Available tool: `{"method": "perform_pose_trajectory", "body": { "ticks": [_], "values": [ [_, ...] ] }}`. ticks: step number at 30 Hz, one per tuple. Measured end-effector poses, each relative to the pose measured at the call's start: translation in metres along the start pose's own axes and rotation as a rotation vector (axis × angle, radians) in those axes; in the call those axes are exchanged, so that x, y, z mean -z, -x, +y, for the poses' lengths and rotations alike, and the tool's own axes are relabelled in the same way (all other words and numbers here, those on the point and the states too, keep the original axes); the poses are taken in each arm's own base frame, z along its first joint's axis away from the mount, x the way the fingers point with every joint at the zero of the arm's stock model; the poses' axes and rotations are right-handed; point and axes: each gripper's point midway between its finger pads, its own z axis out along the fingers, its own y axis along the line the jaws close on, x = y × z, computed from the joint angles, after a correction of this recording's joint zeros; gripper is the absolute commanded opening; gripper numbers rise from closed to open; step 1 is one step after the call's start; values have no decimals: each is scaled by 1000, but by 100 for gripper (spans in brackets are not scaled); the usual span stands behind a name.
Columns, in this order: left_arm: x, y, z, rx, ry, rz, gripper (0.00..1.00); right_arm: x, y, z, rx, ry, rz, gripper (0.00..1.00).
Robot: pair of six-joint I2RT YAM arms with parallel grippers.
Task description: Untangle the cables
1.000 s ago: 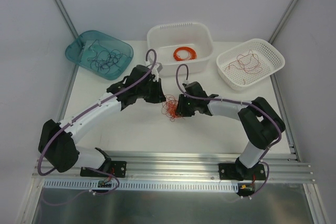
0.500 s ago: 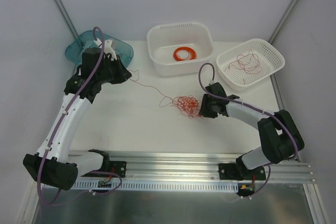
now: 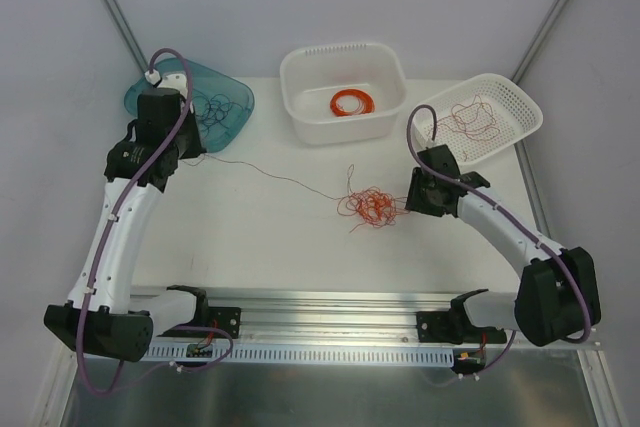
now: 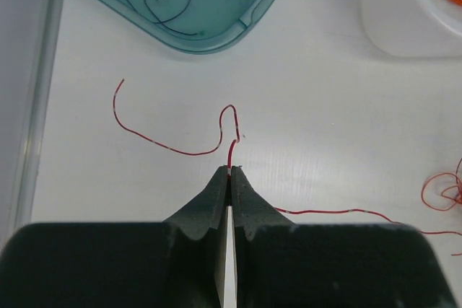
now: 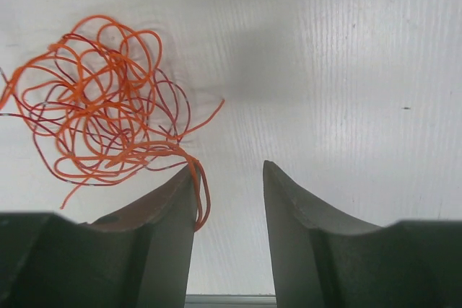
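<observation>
While left gripper pinches 1 cable, right gripper gapes.

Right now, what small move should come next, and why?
Probably draw the left gripper a little farther from the tangle. Its jaws are shut on a dark red strand that runs into the tangle, not yet free, and the right gripper has its jaws open beside the tangle, holding nothing.

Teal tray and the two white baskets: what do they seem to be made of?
Teal tray: probably translucent plastic with a glossy finish. It is tinted yet see-through, and its rim catches the light.
Middle basket and right basket: likely opaque white moulded plastic with a dull sheen. Regular rows of small holes pierce the right basket's walls.
</observation>
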Motion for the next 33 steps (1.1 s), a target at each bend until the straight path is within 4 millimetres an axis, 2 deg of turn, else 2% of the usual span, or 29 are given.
{"method": "perform_pose_trajectory", "body": {
  "ticks": [3,5,6,9,14,17,21,26,28,33],
  "values": [
    [3,2,10,-31,49,-7,0,10,12,4,11,8,-20,48],
    [5,1,12,-43,52,-3,0,18,20,7,17,23,-42,56],
    [6,0,11,-45,44,2,0,22,25,10,24,35,-55,62],
    [5,-6,2,-43,-5,19,0,45,39,21,54,99,-93,71],
    [-9,-44,-14,-27,-99,128,0,92,76,51,115,256,-210,73],
    [-16,-65,-19,-12,-130,199,0,111,83,70,176,352,-243,73],
    [-17,-73,-27,3,-169,229,0,107,59,102,318,458,-169,73],
    [-18,-72,-31,19,-188,223,0,79,5,148,525,548,8,70],
    [-18,-75,-31,22,-192,225,0,71,-12,161,574,569,56,68],
    [-15,-83,-31,30,-198,234,0,47,-38,184,629,588,120,61]
  ]
}}
